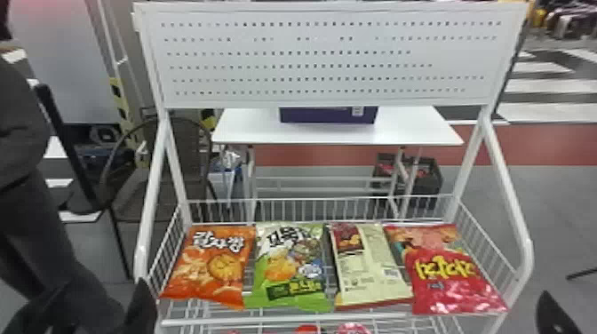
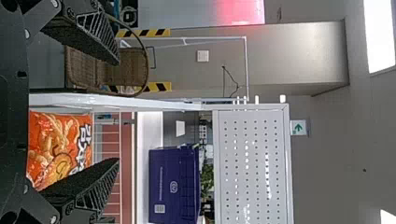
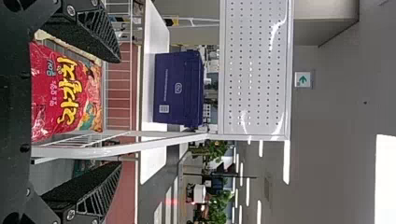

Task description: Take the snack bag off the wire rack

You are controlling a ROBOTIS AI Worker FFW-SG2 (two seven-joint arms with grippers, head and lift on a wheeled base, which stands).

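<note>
Left tool [image 2: 116, 111]: at near left, fingers spread, pinching nothing.
Right tool [image 3: 119, 112]: at near right, fingers spread, pinching nothing.
Wire rack [image 1: 527, 255]: carries four snack bags side by side; which is meant cannot be told.
Orange bag [image 1: 213, 271]: left end of row, face up; best suited to the left tool.
Green bag [image 1: 288, 271] and pale bag [image 1: 373, 271]: between the end bags; avoid dragging either.
Red bag [image 1: 457, 288]: right end of row; best suited to the right tool.
Side rails [image 1: 152, 200]: each lines up inside the opening in its wrist view; shift the chosen tool inward before advancing.
Bag edges: straddle the chosen bag, close gently; slick film may slip, contents may crush.
Near rim [image 1: 248, 321]: lift above it first, then withdraw slowly toward the near side.
</note>
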